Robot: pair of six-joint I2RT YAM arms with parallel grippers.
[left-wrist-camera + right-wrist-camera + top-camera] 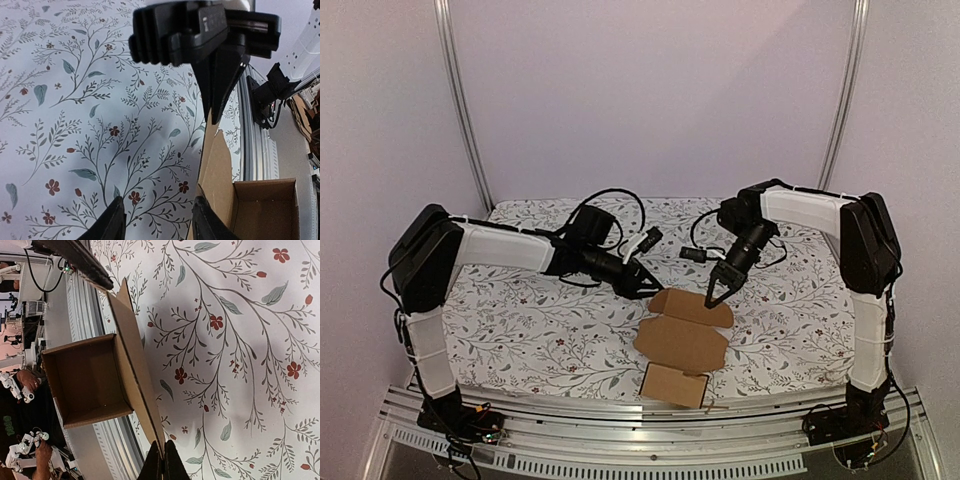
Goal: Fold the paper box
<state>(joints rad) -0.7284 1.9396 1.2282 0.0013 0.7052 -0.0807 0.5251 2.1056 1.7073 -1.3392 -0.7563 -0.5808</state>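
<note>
the paper box (682,343) lies on the floral cloth (520,320), at the near middle of the table, between the two arms. its near end is folded up into an open-topped tray with brown walls (best seen in the right wrist view). this end sits by the metal rail (570,420) at the table's near edge. the middle panel is tilted up off the table. the far flap, with a rounded edge, extends toward the back of the table.

right gripper (162,454): jaws closed together on the edge of the far flap, with the thin cardboard pinched between the fingertips. the flap appears raised off the cloth at this point.

left gripper (158,205): jaws parted, nothing held; only cloth shows between the fingers. it hangs well above the cloth just beside the left edge of the box. one finger (205,222) is close to the cardboard; contact cannot be determined. the two grippers are near each other at the far end of the box.
</note>
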